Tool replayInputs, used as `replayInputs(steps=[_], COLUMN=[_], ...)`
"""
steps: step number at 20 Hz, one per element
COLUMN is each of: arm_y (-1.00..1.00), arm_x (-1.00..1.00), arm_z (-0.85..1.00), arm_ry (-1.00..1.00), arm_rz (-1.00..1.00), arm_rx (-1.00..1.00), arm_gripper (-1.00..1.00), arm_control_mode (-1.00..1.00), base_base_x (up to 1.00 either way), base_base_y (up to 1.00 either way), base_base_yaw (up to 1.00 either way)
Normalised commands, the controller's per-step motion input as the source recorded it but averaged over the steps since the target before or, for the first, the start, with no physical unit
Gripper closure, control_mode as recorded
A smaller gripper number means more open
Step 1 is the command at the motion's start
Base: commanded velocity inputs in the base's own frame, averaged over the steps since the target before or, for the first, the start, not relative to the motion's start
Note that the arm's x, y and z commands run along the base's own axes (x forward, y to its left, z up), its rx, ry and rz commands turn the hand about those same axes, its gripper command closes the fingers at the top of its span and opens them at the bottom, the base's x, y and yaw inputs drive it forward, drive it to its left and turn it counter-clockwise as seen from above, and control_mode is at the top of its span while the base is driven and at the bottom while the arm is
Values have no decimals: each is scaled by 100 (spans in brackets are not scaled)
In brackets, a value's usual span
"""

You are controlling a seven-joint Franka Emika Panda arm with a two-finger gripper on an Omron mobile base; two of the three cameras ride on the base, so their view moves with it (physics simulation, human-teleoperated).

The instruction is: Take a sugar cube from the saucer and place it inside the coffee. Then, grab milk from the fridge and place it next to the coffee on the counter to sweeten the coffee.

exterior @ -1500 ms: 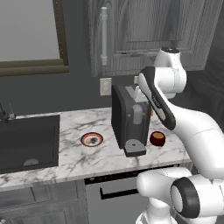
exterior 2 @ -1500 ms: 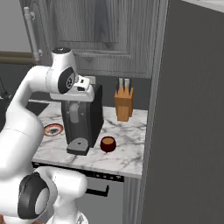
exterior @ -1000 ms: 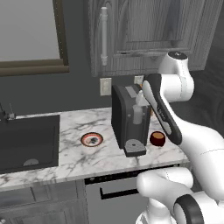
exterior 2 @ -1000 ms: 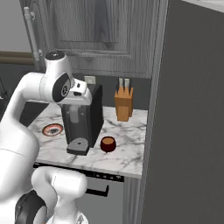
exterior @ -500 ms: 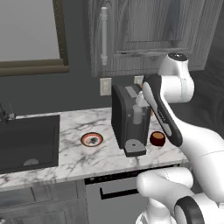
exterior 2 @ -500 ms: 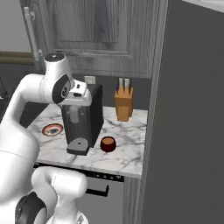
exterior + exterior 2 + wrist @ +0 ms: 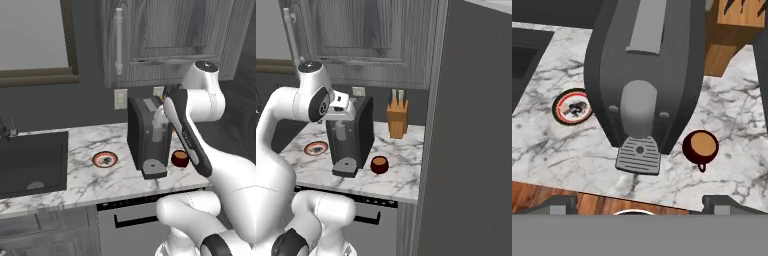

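The saucer (image 7: 573, 106) with its orange-red rim lies on the marble counter (image 7: 557, 150), left of the black coffee machine; it also shows as the saucer (image 7: 105, 159) and the saucer (image 7: 316, 148). I cannot make out a sugar cube on it. The coffee (image 7: 700, 145), a dark red cup with a tan inside, stands right of the machine's drip tray, also seen as the coffee (image 7: 180, 158) and the coffee (image 7: 379, 164). My gripper (image 7: 642, 205) hangs open and empty high over the counter's front edge, facing the machine. The milk is out of view.
The coffee machine (image 7: 644, 75) rises between saucer and cup. A wooden knife block (image 7: 397, 119) stands behind the cup. A black sink (image 7: 30, 162) is set in at the left. A tall dark grey panel (image 7: 476, 150) closes the counter's right end; I cannot tell if it is the fridge.
The arm's upper part shifted slightly down early on, the hand staying near the top of the coffee machine. Since then it has hardly moved. The objects stay put.
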Motion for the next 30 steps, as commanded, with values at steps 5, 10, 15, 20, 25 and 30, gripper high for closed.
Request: replayInputs(steps=[5,10,15,20,25,30], arm_y=[89,100,99,66,18,3], arm_x=[-65,-53,-18,0,5,22], arm_z=[-1,-12,-15,-18,-19,-23], arm_ry=[-5,0,0,0,6,14], arm_rz=[18,17,12,3,0,-7], arm_rx=[0,-3,0,0,-2,-2], arm_gripper=[-100,-100,-100,-100,-100,-100], arm_control_mode=[-100,-100,-100,-100,-100,-100], base_base_x=[0,0,0,0,0,0], base_base_y=[0,0,0,0,0,0], base_base_yaw=[0,0,0,0,0,0])
